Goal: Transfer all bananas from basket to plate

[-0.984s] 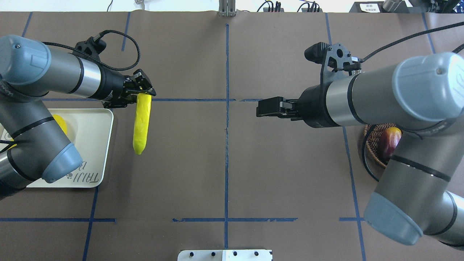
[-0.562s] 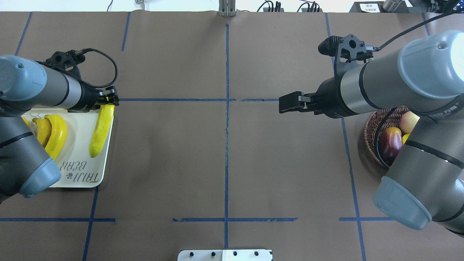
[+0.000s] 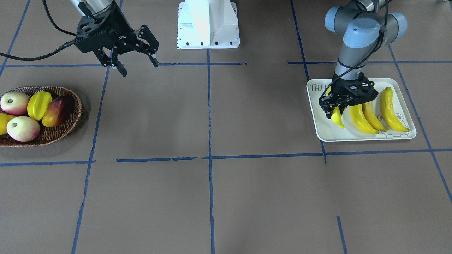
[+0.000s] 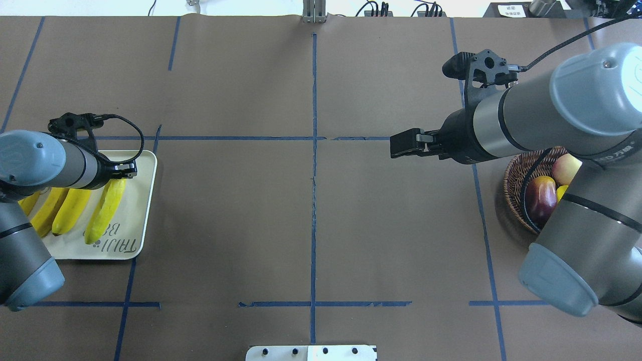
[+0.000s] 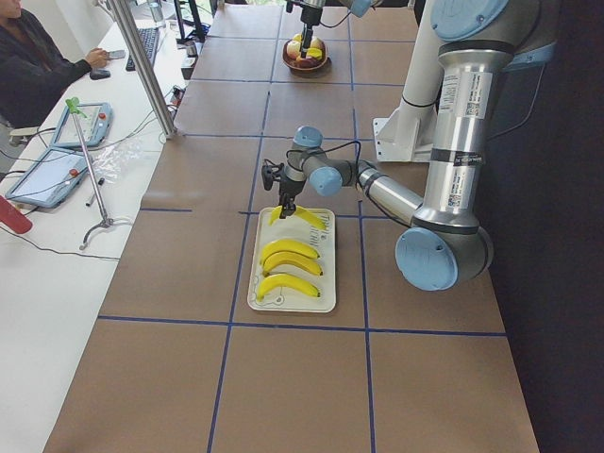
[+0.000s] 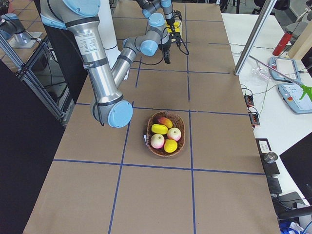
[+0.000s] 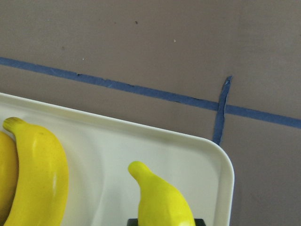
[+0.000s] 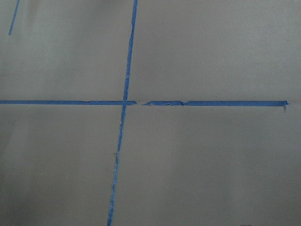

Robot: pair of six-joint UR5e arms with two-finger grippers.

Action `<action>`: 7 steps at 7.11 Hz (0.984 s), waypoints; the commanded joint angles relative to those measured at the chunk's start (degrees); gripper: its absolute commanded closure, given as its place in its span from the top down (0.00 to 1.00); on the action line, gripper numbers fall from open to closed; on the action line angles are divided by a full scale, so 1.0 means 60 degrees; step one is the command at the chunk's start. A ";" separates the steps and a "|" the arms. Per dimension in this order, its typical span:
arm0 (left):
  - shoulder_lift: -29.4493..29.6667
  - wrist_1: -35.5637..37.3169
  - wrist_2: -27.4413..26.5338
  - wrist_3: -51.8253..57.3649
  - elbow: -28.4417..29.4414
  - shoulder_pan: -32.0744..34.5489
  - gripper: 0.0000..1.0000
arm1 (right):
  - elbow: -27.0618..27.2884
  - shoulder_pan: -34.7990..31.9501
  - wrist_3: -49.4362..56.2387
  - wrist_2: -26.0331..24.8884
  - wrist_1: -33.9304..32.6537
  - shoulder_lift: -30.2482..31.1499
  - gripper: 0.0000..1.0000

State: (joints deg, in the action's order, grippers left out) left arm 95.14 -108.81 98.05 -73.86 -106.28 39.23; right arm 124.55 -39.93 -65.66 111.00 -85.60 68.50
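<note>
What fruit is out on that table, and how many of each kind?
Bananas: 4
Apples: 2
Starfruit: 1
Red-green mango: 1
Round yellow fruit: 1
Total: 9 pieces of fruit

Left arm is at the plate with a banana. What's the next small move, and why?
Probably open the left gripper and release the banana. It is held low over the plate, beside three other bananas lying there, and the basket shows no banana in it.
</note>
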 commanded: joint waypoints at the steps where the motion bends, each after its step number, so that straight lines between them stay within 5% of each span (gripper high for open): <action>1: -0.0080 0.0131 -0.0052 0.0414 0.0032 -0.0063 0.99 | 0.0012 -0.0010 0.0001 0.0015 -0.0001 0.0010 1.00; 4: -0.0154 0.0437 0.0050 0.1290 -0.0389 0.0097 1.00 | 0.0012 -0.0359 0.0233 0.0044 -0.0306 0.0418 1.00; 6: -0.0111 0.3120 0.0109 0.3773 -0.2025 0.0678 1.00 | 0.0230 -0.1017 0.2524 0.0102 -0.1315 0.1250 1.00; 7: -0.0110 0.3700 0.0950 0.4916 -0.2279 0.1554 1.00 | 0.0189 -0.1848 0.3695 0.0654 -0.1334 0.1878 1.00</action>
State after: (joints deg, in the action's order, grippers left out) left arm 94.37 -92.82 99.84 -52.74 -116.70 43.56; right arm 125.52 -46.25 -51.73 112.35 -92.32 75.66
